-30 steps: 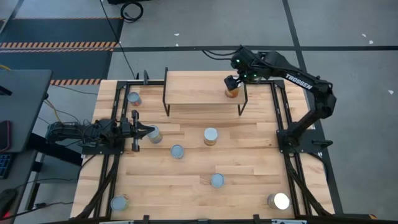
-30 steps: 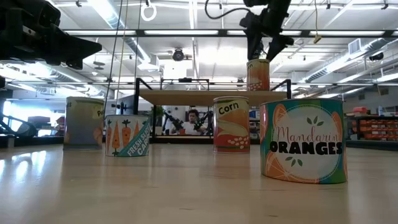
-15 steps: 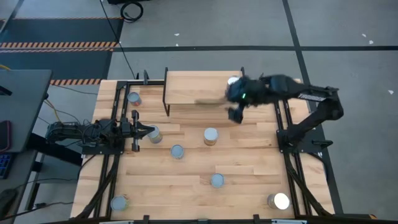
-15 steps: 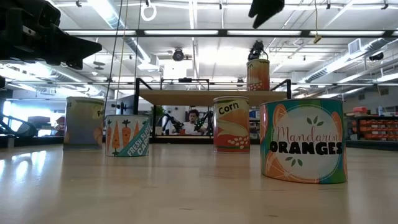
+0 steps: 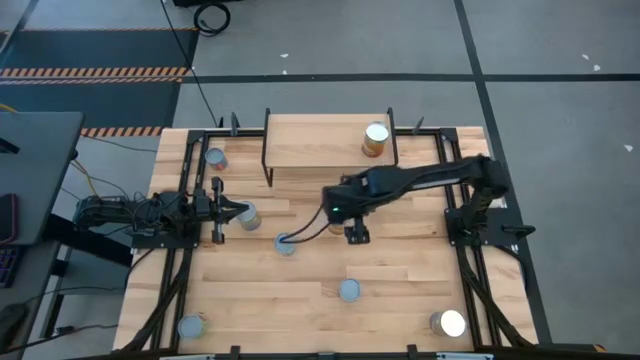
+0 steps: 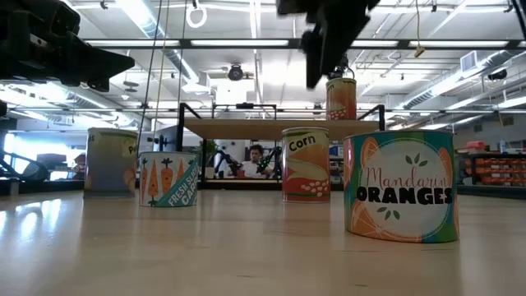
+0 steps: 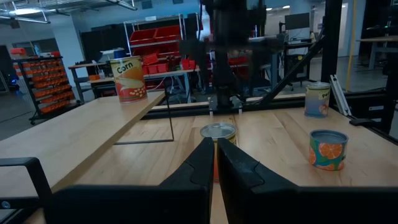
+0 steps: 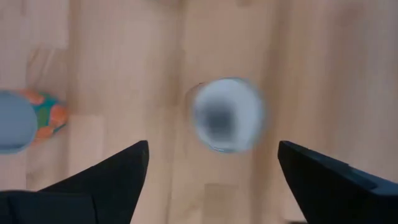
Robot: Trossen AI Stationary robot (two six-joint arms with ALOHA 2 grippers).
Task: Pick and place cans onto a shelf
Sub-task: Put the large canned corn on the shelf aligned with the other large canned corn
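Now shelf can (image 5: 376,138) upright, axis vert.

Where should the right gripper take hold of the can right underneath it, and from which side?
Take the can by its curved side wall, coming straight down from above. It stands upright, its round silver top facing the right gripper, whose open fingers sit to either side of it. Bare table surrounds it, and the nearest other can stands well apart.

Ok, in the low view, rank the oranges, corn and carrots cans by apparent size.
1. Oranges can, largest, as it looks nearest the camera.
2. Corn can.
3. Carrots can, a bit shorter than corn.
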